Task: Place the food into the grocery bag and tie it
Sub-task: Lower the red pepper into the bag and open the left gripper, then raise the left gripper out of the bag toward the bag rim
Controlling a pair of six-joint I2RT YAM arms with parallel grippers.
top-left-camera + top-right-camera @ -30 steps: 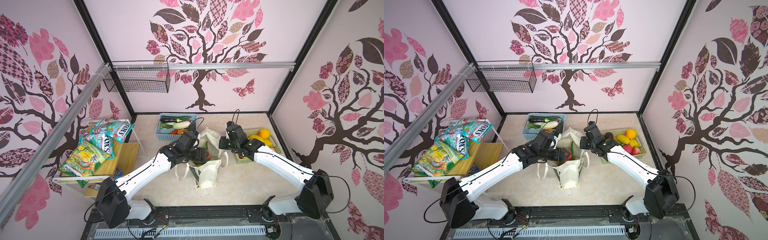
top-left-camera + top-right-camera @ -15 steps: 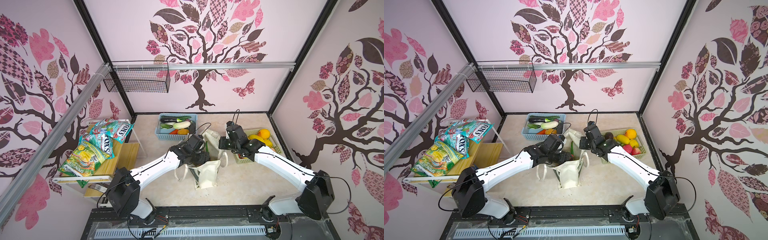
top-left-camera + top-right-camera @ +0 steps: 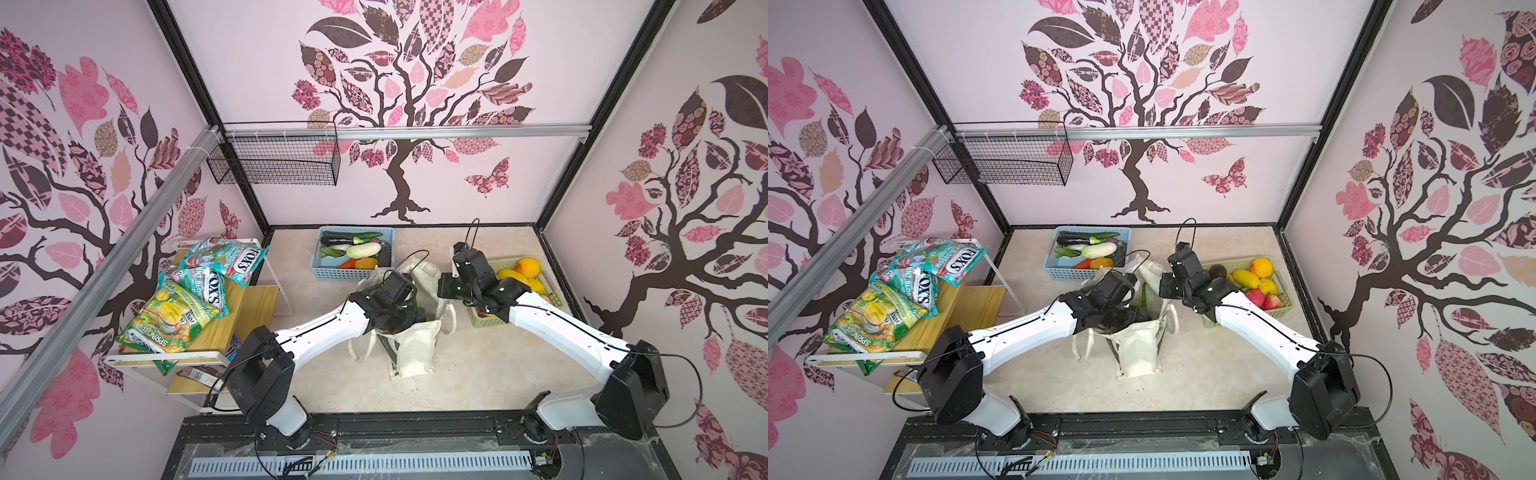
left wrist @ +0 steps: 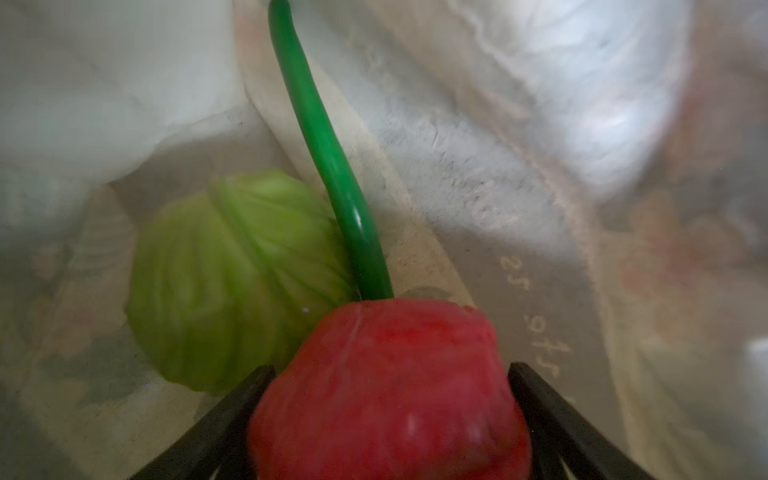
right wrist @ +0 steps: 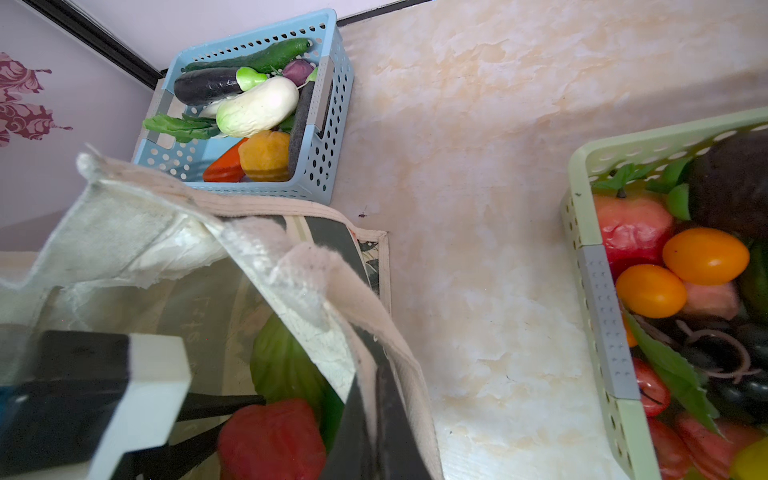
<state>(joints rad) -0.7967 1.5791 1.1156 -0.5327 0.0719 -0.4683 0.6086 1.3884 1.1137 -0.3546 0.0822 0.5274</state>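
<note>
The grocery bag stands open in the middle of the table. My left gripper reaches down inside it, and a red fruit shows blurred between its open fingers. A round green cabbage and a long green pepper lie in the bag below. My right gripper is shut on the bag's cream rim at its far right side and holds it up.
A blue basket of vegetables stands behind the bag. A pale green basket of fruit stands to the right under my right arm. A wooden shelf with snack packets is at the left.
My left gripper has gone further into the bag's mouth with the red fruit, and its jaws have spread wider. The right gripper has kept its hold on the rim.
</note>
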